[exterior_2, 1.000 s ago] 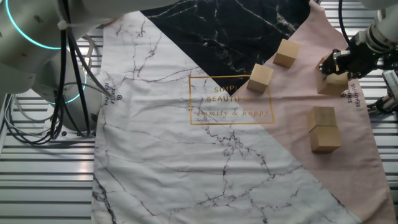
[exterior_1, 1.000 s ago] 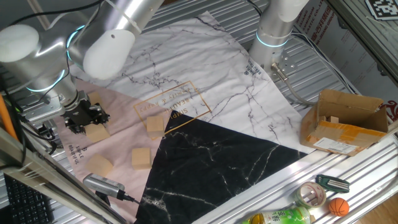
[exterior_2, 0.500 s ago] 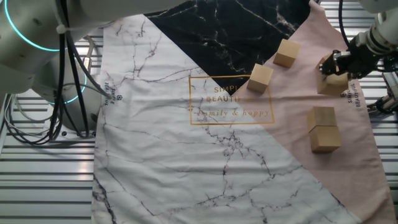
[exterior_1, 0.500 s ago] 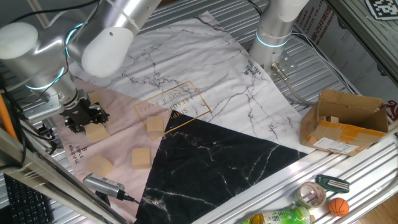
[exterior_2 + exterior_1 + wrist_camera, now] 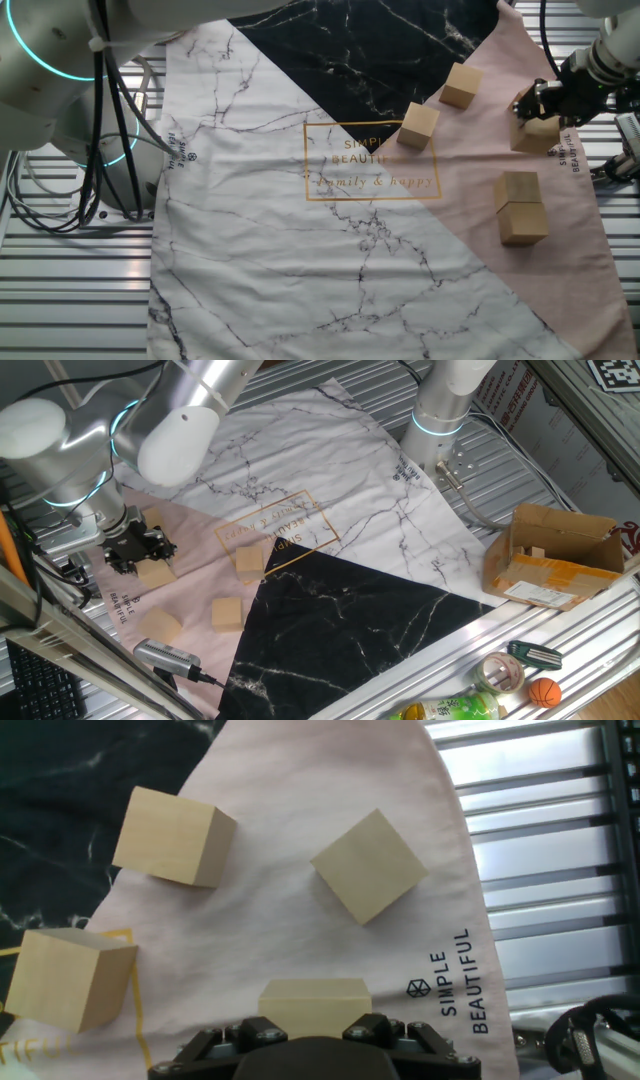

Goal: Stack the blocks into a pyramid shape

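Observation:
My gripper (image 5: 146,558) is up over the left corner of the pink cloth, partly open above one of the blocks (image 5: 156,573), which rests on the cloth. The other fixed view shows that gripper (image 5: 538,116) over the same block (image 5: 536,134). In the hand view that block (image 5: 313,998) shows at the bottom between the jaws of my gripper (image 5: 312,1026). Two blocks (image 5: 522,206) lie side by side and touching. Three more lie singly: one block (image 5: 461,86), another block (image 5: 418,126), and a tilted block (image 5: 368,865).
A marble-print cloth (image 5: 330,520) with white, black and pink areas covers the table. An open cardboard box (image 5: 555,555) stands at the right. A second arm's base (image 5: 440,410) is at the back. A tape roll, bottle and small ball (image 5: 543,692) lie on the front rail.
The arm's upper links have shifted slightly. The gripper and the blocks have stayed where they were.

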